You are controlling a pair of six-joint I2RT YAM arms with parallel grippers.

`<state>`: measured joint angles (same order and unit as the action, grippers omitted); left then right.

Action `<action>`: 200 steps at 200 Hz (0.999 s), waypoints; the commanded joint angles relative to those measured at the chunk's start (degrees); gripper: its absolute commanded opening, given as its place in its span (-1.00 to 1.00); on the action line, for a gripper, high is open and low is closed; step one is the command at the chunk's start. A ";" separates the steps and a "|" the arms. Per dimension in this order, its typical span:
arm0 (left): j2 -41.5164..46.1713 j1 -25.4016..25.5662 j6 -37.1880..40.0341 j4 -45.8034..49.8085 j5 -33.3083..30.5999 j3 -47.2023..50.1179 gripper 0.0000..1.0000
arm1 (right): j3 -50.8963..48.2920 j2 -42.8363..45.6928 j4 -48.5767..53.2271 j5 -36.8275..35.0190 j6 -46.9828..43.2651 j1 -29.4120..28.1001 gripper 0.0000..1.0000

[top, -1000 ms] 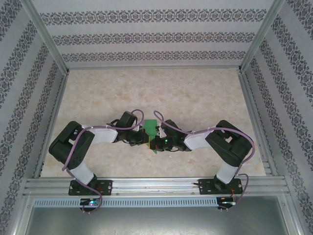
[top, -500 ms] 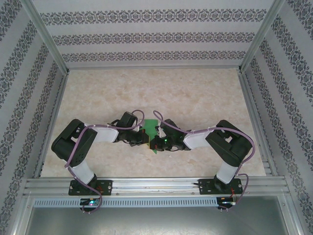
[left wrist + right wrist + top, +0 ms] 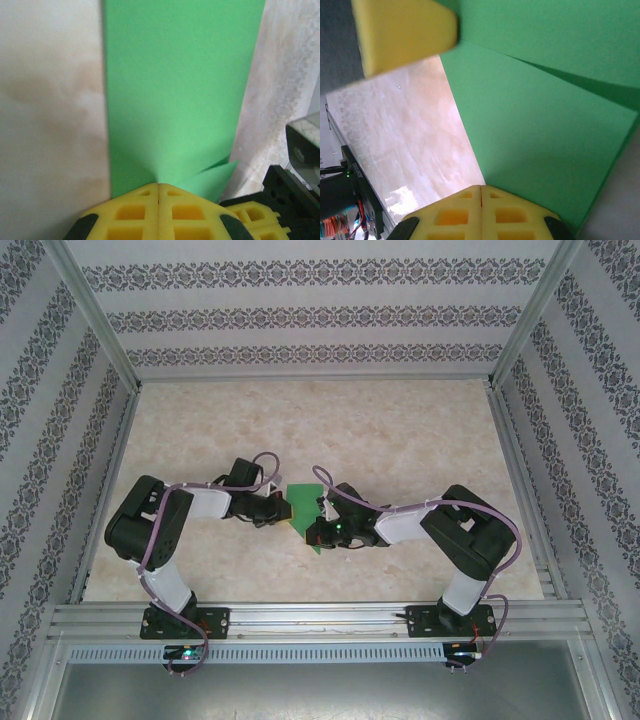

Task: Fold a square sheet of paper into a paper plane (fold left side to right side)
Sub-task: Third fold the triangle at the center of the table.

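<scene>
While the square sheet of paper lies partly folded at the middle of the top view, on the marbled table, the step in hand looks like creasing a fold rather than starting one. Both arms reach inward and meet over the green sheet.

Seen from the left wrist, the left hand sits at the bottom centre of the frame, clenched with its yellow fingers pressed together. Their tips meet the near edge of the paper, which runs up the frame as a tall green strip. A small triangular flap pokes out at the lower right. Whether an edge is nipped between the fingers or only pressed flat cannot be told.

Seen from the right wrist, the right hand is likewise clenched, its tips on the paper, where one layer overlaps another.

Next, the move probably calls for one hand to pin the sheet while the other slides along the crease without dragging it askew.
</scene>
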<state>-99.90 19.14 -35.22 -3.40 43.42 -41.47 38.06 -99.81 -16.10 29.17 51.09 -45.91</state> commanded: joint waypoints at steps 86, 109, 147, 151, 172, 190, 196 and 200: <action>11.07 4.51 2.17 2.29 -3.07 3.09 -1.00 | -2.16 -4.00 9.77 -3.20 -0.81 -0.59 -1.00; 9.64 7.62 0.60 0.51 -4.16 3.30 -1.00 | -2.29 -3.99 9.76 -3.42 -0.68 -0.58 -1.00; 4.68 8.78 0.81 -0.07 -4.63 1.27 -1.00 | -1.98 -4.25 9.77 -3.15 -0.71 -0.65 -1.00; 4.13 8.76 0.82 -0.02 -4.85 1.11 -1.00 | -1.94 -4.16 9.77 -3.22 -0.71 -0.60 -1.00; 2.46 8.73 1.12 1.62 -6.61 0.65 -1.00 | -1.94 -3.61 9.86 -2.81 -0.68 -0.71 -1.00; 1.65 8.80 1.30 4.37 -9.36 0.43 -1.00 | -1.94 -2.81 10.11 -2.54 -0.61 -0.85 -1.00; 1.39 8.75 1.21 5.40 -10.17 0.41 -1.00 | -1.96 -2.51 10.20 -2.45 -0.64 -0.85 -1.00; 1.25 8.73 1.21 5.98 -10.58 0.34 -1.00 | -2.02 -2.30 10.29 -2.37 -0.60 -0.84 -1.00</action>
<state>-96.82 27.44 -33.89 -1.56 38.33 -40.16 38.28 -99.98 -15.90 29.47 51.11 -45.91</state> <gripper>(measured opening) 0.035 0.048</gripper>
